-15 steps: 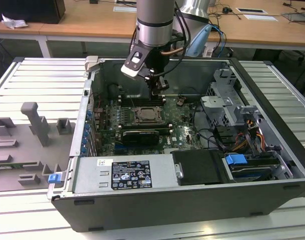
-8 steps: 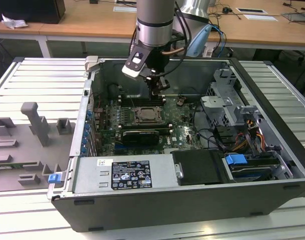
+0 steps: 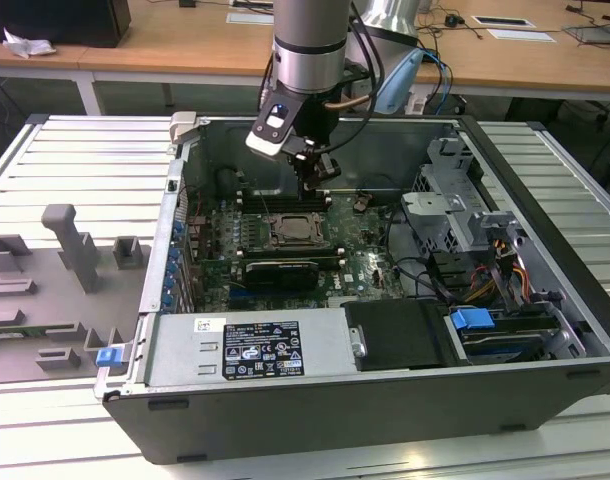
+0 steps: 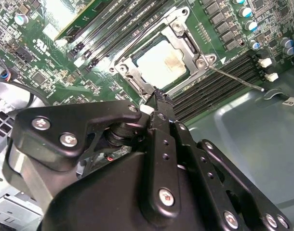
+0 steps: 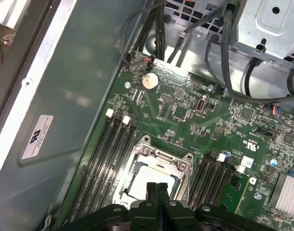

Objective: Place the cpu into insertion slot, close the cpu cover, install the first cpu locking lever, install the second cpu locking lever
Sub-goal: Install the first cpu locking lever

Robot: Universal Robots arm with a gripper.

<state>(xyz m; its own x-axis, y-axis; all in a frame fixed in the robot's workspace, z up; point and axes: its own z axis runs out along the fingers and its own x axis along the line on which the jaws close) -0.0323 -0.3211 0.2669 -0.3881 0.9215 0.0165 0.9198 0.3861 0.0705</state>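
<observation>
Wooden desks are seen behind the ribbed metal worktop (image 3: pixel 75 160), on which an open computer case (image 3: pixel 315 420) is laid on its side, so that the green circuit board (image 3: pixel 375 265) faces up and can be reached from above. The insertion slot (image 3: pixel 293 230) is found near the board's middle, flanked by long black memory slots (image 5: pixel 101 159). The cpu (image 4: pixel 161 62) is seated flat in it. The cpu cover (image 4: pixel 178 29) appears lowered around it, its cut-out leaving the pale chip exposed. A thin locking lever (image 4: pixel 236 80) is seen sticking out sideways from the cover's corner, so it is judged not yet latched. The hand (image 5: pixel 157 187) is held just above the slot's edge, with its fingers pressed together and nothing between them. This is probably so that the narrow tip can be used for pushing rather than grasping.
</observation>
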